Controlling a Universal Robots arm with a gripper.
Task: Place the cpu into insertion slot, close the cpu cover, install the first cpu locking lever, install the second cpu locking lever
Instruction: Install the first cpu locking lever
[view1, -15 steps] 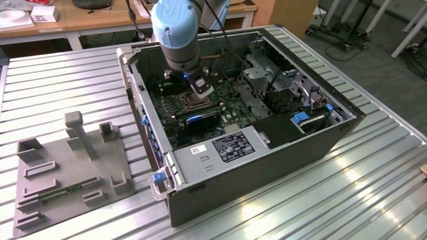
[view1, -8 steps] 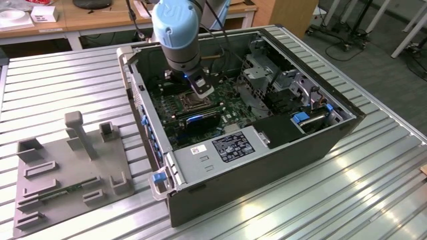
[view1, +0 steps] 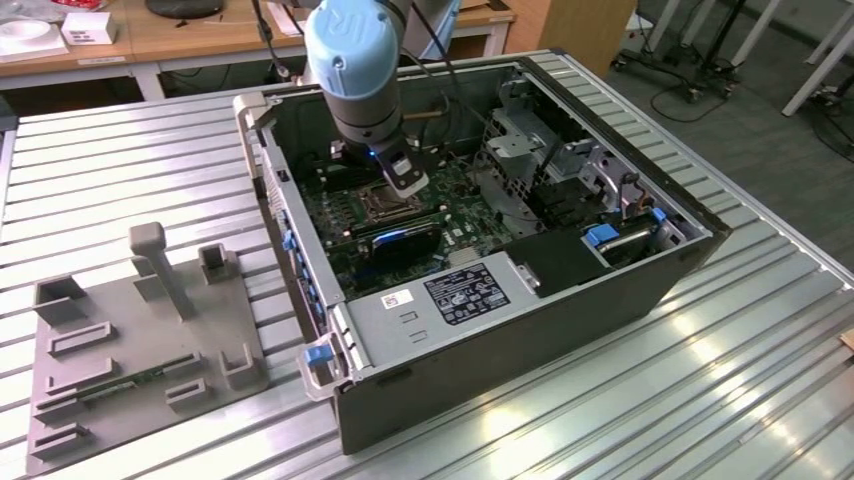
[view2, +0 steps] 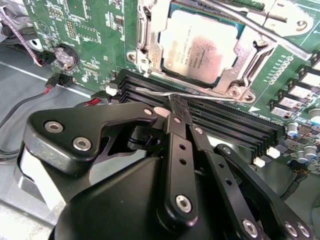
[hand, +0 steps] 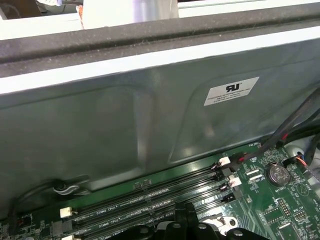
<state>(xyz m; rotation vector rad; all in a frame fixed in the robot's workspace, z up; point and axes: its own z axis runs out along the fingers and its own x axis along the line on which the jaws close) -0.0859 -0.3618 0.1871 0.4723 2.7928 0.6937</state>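
The cpu (view2: 200, 42) lies flat in the insertion slot (view1: 387, 208) on the green motherboard (view2: 95, 30). The silver cpu cover (view2: 245, 56) is down around it, framing the chip. One thin wire locking lever (view2: 210, 95) runs along the socket's edge beside the memory slots. Another lever (view2: 250, 22) crosses diagonally past the far corner of the socket. My gripper (view2: 174, 106) is shut, and its black fingertips (view2: 179, 111) touch the near lever. In the exterior view the gripper (view1: 404, 186) hangs just above the socket inside the open computer case.
Black memory slots (view2: 225, 122) lie right under the fingertips. A coin battery (view2: 65, 56) and red-black cables (view2: 30, 95) sit beside them. The case's metal wall (hand: 150, 130) stands close behind. A grey fixture plate (view1: 134, 340) rests on the slatted table at the exterior view's left.
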